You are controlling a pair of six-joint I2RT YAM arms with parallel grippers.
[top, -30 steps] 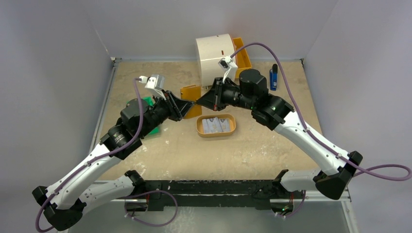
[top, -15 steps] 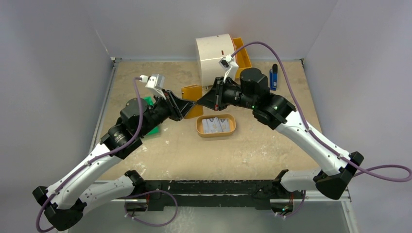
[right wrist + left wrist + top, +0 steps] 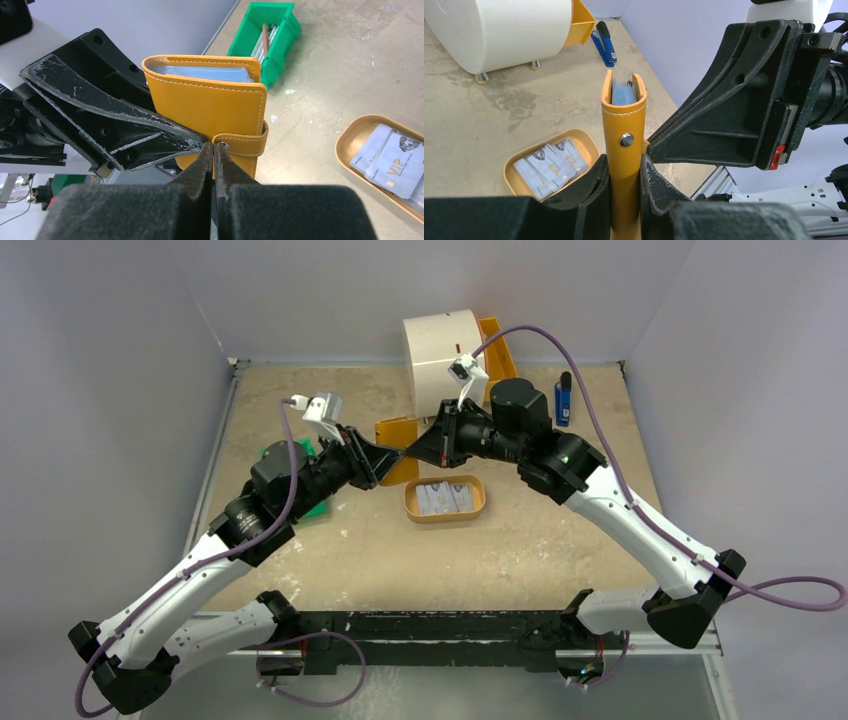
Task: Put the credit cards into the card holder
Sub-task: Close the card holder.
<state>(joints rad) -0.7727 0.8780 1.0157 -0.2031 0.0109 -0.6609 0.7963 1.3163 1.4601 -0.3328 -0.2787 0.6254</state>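
The card holder (image 3: 394, 432) is an orange leather wallet held upright above the table, strap snapped across it. My left gripper (image 3: 625, 167) is shut on its lower part, one finger on each face. Pale blue sleeves (image 3: 623, 93) show at its top edge. My right gripper (image 3: 213, 146) is shut, its tips touching the end of the strap (image 3: 240, 143) by the snap; whether the strap is pinched I cannot tell. The credit cards (image 3: 446, 497), pale grey-blue with "VIP" print, lie overlapping in an oval tan tray (image 3: 410, 503) on the table below the grippers.
A white cylindrical box (image 3: 440, 345) stands at the back with an orange bin (image 3: 497, 348) behind it. A blue stapler (image 3: 563, 398) lies to its right. A green bin (image 3: 270, 30) of grey sticks sits under my left arm.
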